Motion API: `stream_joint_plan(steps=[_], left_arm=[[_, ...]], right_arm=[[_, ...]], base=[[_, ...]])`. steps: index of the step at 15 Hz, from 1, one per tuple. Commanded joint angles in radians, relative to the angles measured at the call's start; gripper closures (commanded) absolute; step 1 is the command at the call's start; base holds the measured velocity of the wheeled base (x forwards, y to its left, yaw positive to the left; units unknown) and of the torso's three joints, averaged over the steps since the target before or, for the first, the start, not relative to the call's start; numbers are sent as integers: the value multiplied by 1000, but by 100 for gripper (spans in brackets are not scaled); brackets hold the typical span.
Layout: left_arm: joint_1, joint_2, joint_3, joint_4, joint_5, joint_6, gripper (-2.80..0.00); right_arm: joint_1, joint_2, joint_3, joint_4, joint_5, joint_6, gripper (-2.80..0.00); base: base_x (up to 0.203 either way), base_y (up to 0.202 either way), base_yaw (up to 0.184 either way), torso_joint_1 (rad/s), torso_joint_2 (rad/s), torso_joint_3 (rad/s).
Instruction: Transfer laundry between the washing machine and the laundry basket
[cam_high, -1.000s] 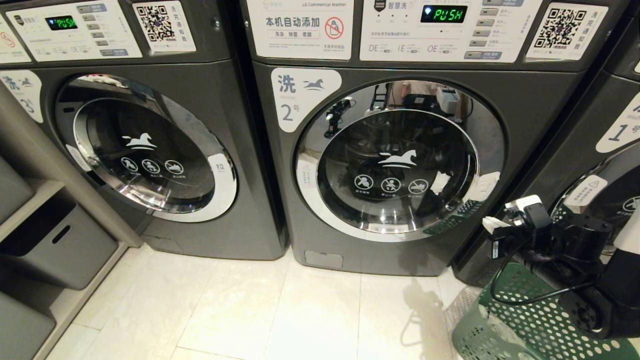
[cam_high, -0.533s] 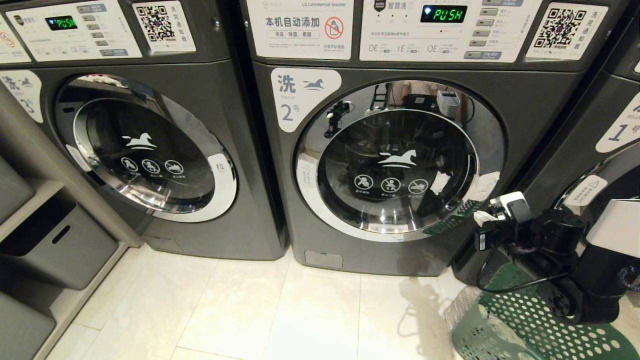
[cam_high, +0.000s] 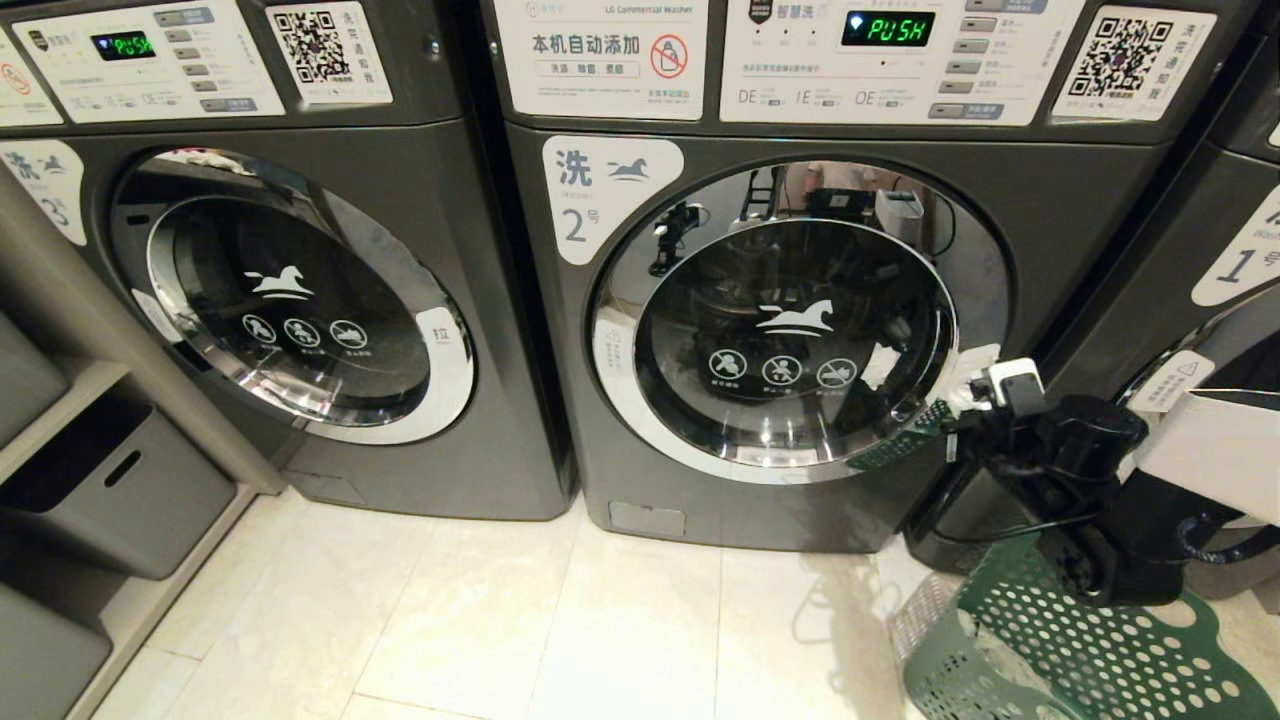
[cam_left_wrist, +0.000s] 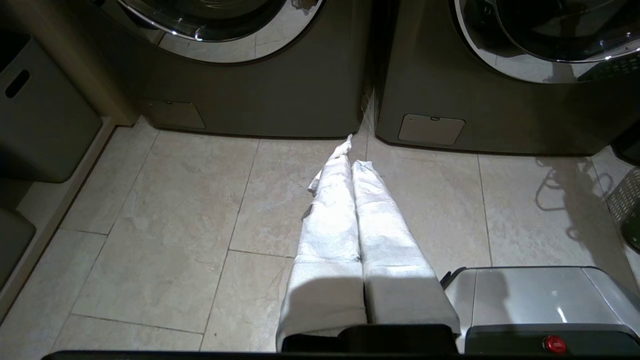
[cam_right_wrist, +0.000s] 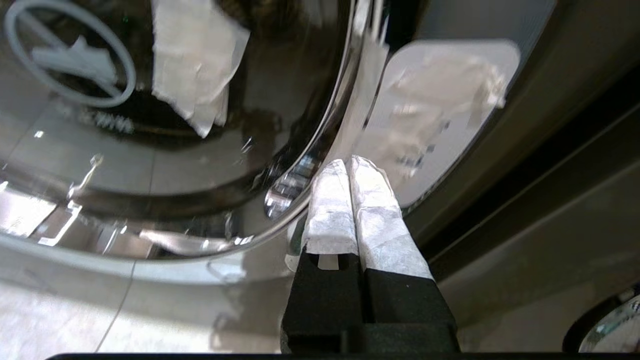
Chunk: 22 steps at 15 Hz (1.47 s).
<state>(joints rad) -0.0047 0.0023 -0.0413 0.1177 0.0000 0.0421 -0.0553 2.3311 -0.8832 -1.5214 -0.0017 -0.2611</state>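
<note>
The washing machine (cam_high: 800, 330) carries a white label (cam_high: 608, 192) with "洗" and "2号". Its panel (cam_high: 900, 60) has a green display (cam_high: 888, 27) reading "PUSH" and the marks "DE", "IE", "OE". A sign (cam_high: 598, 55) beside the panel reads "LG Commercial Washer" and "本机自动添加". A QR sticker (cam_high: 1130, 60) sits at the panel's right end. The left machine (cam_high: 300, 300) shows "洗" and "3" on its label (cam_high: 45, 185), "PUSH" on its display (cam_high: 122, 44), and "拉" on its door tab (cam_high: 440, 327). The right machine (cam_high: 1230, 330) has a label (cam_high: 1245, 260) marked "1号".
</note>
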Motion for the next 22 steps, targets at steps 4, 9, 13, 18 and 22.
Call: stream_joint_plan(steps=[4, 9, 13, 18, 22], left_arm=[[0, -4, 0, 0, 0, -1, 0], [0, -4, 1, -1, 0, -2, 0], [0, -4, 0, -1, 0, -5, 0], [0, -4, 0, 4, 0, -4, 0], [0, -4, 0, 0, 0, -4, 0]], right_arm=[[-3, 63, -140, -9, -6, -1, 0], [-20, 158, -277, -9, -6, -1, 0], [-32, 176, -283, -9, -8, -1, 0], [-34, 109, -162, -9, -20, -1, 0], [-11, -96, 290, -9, 42, 50, 0]], base=[[0, 0, 0, 0, 0, 0], [0, 0, 0, 0, 0, 0], [0, 0, 0, 0, 0, 0], [0, 0, 0, 0, 0, 0], [0, 0, 0, 0, 0, 0]])
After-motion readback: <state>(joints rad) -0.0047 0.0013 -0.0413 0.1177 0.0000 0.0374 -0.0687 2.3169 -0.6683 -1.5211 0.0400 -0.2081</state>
